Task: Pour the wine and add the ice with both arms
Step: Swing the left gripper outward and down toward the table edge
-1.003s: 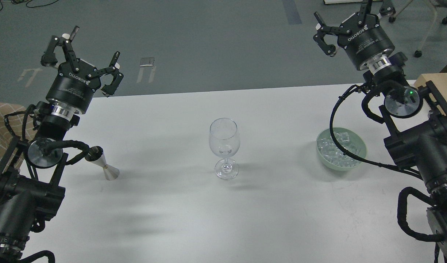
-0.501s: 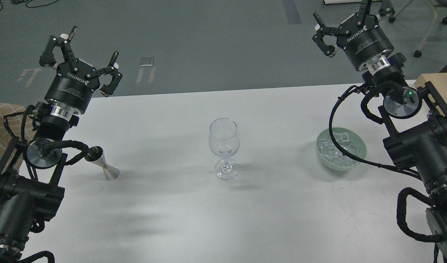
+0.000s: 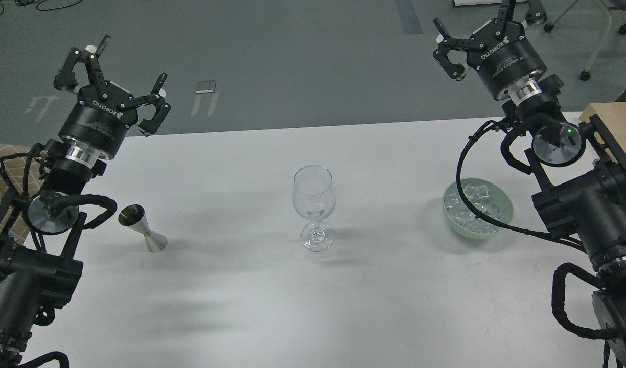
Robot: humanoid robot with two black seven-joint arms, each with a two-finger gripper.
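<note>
A: How do the jaws stand?

B: The left gripper [image 3: 111, 69] has its jaws spread wide with nothing between them, raised past the far-left edge of the counter [image 3: 272, 296]. The right gripper [image 3: 476, 28] is likewise spread apart and empty, held high beyond the far-right edge.

A: And the arms behind them?

B: Both are black with silver wrist rings and looped cables. The left arm [image 3: 31, 255] comes up the left side, the right arm [image 3: 588, 214] up the right, and one of its cables crosses in front of the bowl.

A: Where is the ice?

B: The ice [image 3: 477, 204] lies heaped in the pale green bowl [image 3: 476, 230] on the right of the counter, below and well apart from the right gripper.

A: The wine?

B: I cannot make out any liquid. The steel jigger [image 3: 143, 235] stands upright on the left, just beside the left arm's cable, and the wine glass [image 3: 314, 207] stands upright mid-counter, between jigger and bowl, well apart from both.
</note>
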